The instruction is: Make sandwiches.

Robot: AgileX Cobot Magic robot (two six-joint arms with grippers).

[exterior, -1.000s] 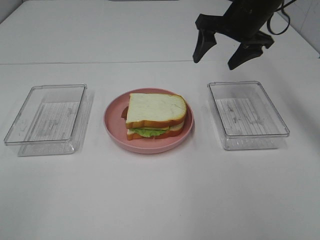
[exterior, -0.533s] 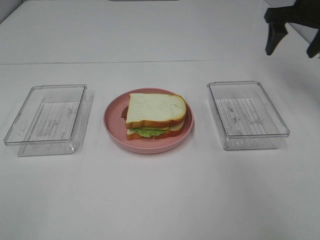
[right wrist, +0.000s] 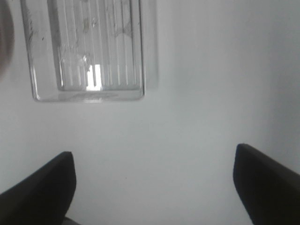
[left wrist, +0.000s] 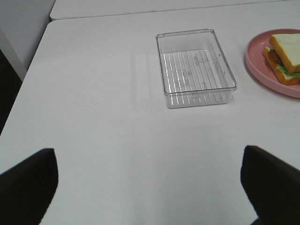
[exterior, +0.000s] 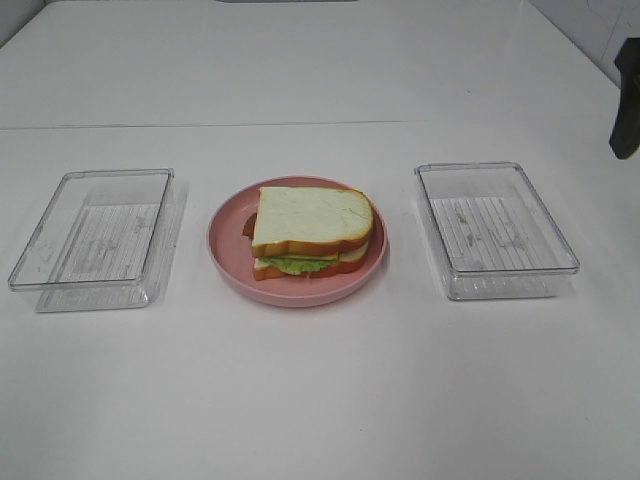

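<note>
One sandwich [exterior: 312, 233] lies on a round pink plate [exterior: 228, 250] in the middle of the table: white bread slices with orange-brown crusts, green lettuce showing at the front edge. It also shows in the left wrist view [left wrist: 286, 54], at the edge of the picture. My left gripper [left wrist: 150, 180] is open and empty above bare table, well left of the left tray; it is out of the high view. My right gripper [right wrist: 152, 183] is open and empty, beside the right tray. Only one dark finger [exterior: 625, 110] of it shows at the right edge of the high view.
A clear plastic tray [exterior: 95, 240] stands left of the plate and another [exterior: 495, 230] right of it; both hold nothing. The left tray shows in the left wrist view [left wrist: 196, 65], the right tray in the right wrist view [right wrist: 84, 47]. The table's left edge [left wrist: 28, 79] is near.
My right gripper has swung from above the back of the table, near the right tray, out to the right edge of the high view. The sandwich, plate and trays have not moved.
</note>
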